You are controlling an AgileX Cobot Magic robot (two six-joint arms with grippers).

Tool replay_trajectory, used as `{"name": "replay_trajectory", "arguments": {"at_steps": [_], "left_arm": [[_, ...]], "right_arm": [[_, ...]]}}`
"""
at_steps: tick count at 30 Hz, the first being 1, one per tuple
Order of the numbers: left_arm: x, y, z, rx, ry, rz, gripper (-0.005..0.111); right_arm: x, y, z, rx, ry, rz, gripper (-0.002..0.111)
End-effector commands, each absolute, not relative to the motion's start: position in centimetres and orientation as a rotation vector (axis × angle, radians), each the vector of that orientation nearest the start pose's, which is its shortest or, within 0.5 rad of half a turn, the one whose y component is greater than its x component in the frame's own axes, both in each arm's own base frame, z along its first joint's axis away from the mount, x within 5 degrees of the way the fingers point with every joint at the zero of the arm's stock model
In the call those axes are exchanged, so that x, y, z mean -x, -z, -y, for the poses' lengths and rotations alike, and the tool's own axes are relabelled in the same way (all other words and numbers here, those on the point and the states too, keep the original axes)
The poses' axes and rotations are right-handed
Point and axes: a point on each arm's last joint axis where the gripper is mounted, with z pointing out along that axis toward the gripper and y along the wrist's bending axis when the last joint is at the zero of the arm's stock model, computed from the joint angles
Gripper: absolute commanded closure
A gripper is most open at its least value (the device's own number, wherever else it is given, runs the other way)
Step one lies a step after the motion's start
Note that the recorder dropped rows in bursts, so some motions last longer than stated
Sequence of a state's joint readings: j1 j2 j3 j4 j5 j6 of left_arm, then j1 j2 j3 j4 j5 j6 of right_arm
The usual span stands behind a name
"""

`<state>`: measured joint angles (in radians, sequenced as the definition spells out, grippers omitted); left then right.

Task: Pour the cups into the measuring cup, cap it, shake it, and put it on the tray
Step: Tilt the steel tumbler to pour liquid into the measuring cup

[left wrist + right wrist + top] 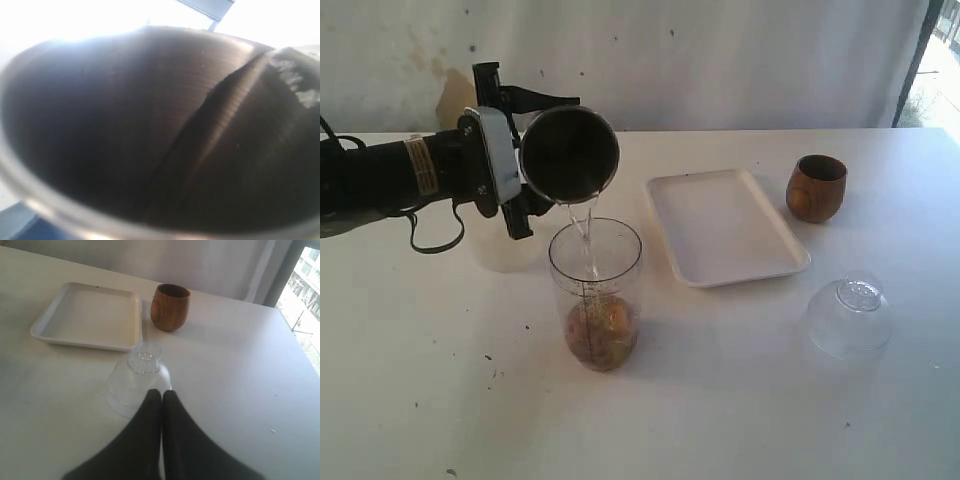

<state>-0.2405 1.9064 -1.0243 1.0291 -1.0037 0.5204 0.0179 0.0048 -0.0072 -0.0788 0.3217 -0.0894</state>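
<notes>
Table: white tabletop (420,400) with small dark specks; everything below stands on it.
Measuring cup: tall clear plastic tumbler with a printed scale (595,290), upright and nearest the camera, with brownish-yellow contents in its lower part.
Lid: clear domed plastic lid (848,315), dome up, well apart to the right of the measuring cup.
Right gripper: (161,402) black fingers pressed together, holding nothing, near the lid.
Stream: thin clear stream (585,232) falling into the measuring cup's mouth.
Tray: flat white rectangular tray with a low rim (720,235), nothing on it, between measuring cup and wooden cup.
Steel tumbler: tapered brushed-steel tumbler (570,155), tipped almost level with its mouth toward the camera.
Left gripper: (525,160) clamped across the steel tumbler.
Spare cup: faint translucent cup (505,250), upright beneath the left gripper.
Wooden cup: round-bellied dark brown wooden cup (816,187), upright, farthest back, just beside the tray's far corner.
Risk: the stream enters near the rim's back edge, so tipping the tumbler faster or letting it drift back could spill liquid on the table. Lowering the tumbler's lip could knock the light plastic cup.
Relation: the measuring cup stands below and slightly forward of the left gripper, with its rim just under the tumbler's lip and apparently apart from it.
</notes>
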Motion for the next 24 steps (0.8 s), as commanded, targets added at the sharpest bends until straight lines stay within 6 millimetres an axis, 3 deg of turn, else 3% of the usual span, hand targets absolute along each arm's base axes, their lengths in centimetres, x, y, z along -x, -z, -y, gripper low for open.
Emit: {"name": "replay_trajectory", "arguments": {"at_steps": [1, 10, 24], "left_arm": [[-35.64, -21.80, 15.62, -1.432, -0.135, -0.659, 0.107], [-35.62, -21.84, 15.63, -1.469, -0.227, -0.569, 0.107], [-35.60, -21.87, 15.64, -1.459, -0.207, -0.584, 0.107]], "right_arm": [[-5.42, -18.50, 0.16, 0.145, 0.135, -1.792, 0.108], [-5.42, -18.50, 0.16, 0.145, 0.135, -1.792, 0.108], [-5.42, -18.50, 0.17, 0.146, 0.137, -1.791, 0.108]]}}
